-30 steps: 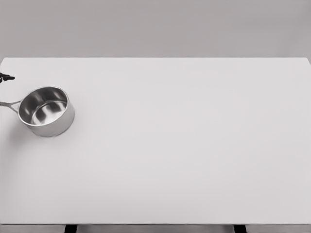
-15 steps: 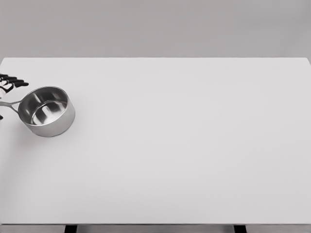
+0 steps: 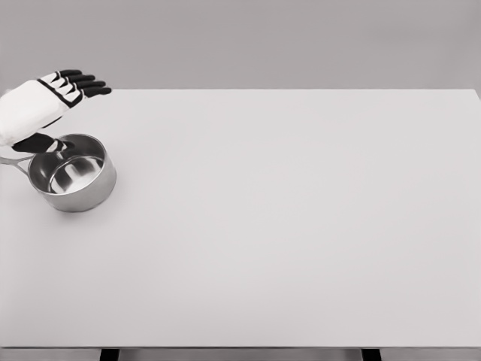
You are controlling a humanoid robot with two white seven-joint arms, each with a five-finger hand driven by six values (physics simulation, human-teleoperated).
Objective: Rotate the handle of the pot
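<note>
A shiny steel pot (image 3: 72, 173) stands upright on the white table (image 3: 285, 218) at the far left. Its thin handle (image 3: 13, 161) points left toward the picture's edge. My left hand (image 3: 52, 98), white with black fingers, hovers above the pot's far rim. Its fingers (image 3: 86, 83) are stretched out to the right and spread, holding nothing. The thumb (image 3: 45, 141) hangs low, just over the pot's back-left rim. I cannot tell whether it touches the rim. My right arm does not show.
The table's far edge runs just behind the hand, and its left edge lies beside the pot handle. Two dark table legs (image 3: 110, 354) show below the front edge.
My left hand has come in from the left edge, rising and moving right until it stands over the pot. The pot has not moved.
</note>
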